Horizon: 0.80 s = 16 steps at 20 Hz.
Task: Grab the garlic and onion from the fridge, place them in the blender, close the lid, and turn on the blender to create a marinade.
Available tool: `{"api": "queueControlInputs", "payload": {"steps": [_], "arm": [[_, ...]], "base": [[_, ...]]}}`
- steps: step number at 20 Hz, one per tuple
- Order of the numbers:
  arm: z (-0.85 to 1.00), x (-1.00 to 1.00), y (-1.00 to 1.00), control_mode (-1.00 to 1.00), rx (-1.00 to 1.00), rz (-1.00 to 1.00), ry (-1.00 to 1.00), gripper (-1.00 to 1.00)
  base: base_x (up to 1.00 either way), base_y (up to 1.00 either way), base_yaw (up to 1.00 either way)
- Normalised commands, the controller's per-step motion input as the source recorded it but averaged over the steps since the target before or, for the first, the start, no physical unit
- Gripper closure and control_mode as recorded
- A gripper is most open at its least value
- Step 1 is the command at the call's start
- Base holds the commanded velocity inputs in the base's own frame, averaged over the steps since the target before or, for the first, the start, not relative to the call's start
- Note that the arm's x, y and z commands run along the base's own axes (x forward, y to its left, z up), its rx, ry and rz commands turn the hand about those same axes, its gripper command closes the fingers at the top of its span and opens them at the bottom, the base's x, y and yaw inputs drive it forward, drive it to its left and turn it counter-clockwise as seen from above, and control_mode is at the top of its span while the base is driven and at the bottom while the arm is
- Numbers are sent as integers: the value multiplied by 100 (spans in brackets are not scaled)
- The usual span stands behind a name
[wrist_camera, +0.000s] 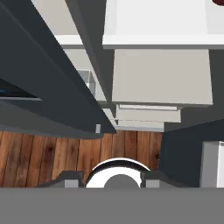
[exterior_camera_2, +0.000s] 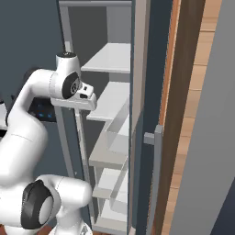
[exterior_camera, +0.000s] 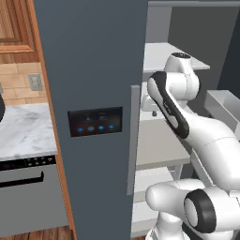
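The gripper (wrist_camera: 112, 180), at the bottom centre of the hand view, has its jaws open wide and holds nothing, pointing down over the wooden floor (wrist_camera: 52, 153). The arm (exterior_camera: 187, 122) bends toward the open fridge (exterior_camera: 89, 70). One onion (wrist_camera: 218, 2) peeks at the upper right corner, above four shelves (wrist_camera: 157, 26).

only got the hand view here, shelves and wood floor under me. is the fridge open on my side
Observer: Yes. In the right base view a door with a long grey handle stands swung out to the right of the tall slate-grey fridge's white shelves.
Operator: wheres the arm
Observer: The white arm bends toward the opening, its wrist about level with the second shelf down.
Operator: whats left of the fridge
Observer: A white marble counter, with a grey oven front below it.
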Motion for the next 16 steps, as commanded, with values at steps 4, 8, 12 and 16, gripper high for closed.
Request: {"api": "queueControlInputs", "payload": {"steps": [4,8,12,16], "arm": [[-14,-37,6,-100,-2,1,-6,-100],[-20,-51,-78,-100,0,0,-16,-100],[-17,-46,-100,-100,-6,0,-6,-100],[-12,-3,-88,-100,-38,-5,1,-100]], "base": [[0,0,0],[0,0,0],[0,0,0],[0,0,0]]}}
